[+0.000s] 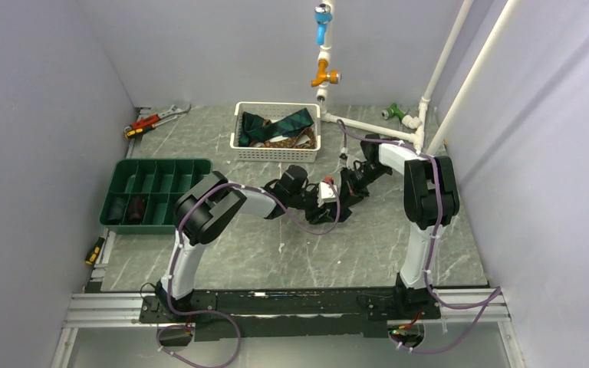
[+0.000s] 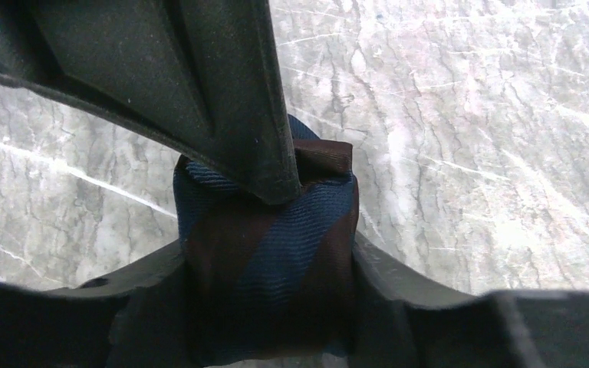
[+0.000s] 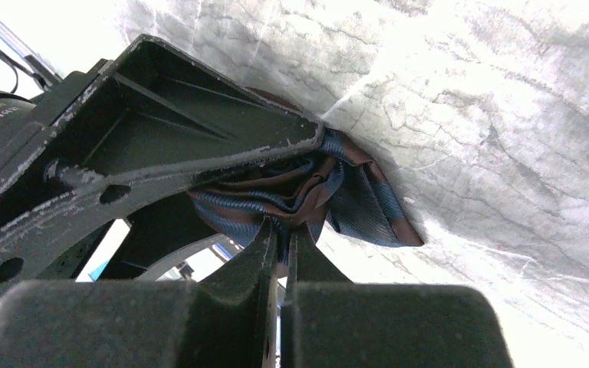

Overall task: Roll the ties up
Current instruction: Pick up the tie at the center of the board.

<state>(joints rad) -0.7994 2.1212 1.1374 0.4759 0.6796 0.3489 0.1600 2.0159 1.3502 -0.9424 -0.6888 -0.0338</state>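
At mid-table, left hand (image 2: 274, 249) clamped round rolled tie (image 2: 310, 230) (navy-maroon stripes), right hand (image 3: 282, 239) pinching its fabric

The left pincer (image 2: 276, 253) clasps the rolled tie (image 2: 310, 230); the right pincer (image 3: 282, 239), closed, seemingly pinches its fabric.

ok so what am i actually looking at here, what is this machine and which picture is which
It is two robot arms bolted to a grey table, each ending in a two-finger gripper. The wide picture looks down from above; the other two come from cameras on the wrists. On the table sit a white basket of loose ties and a green divided tray. The left gripper clasps a rolled striped tie, while the right gripper is shut on its fabric.
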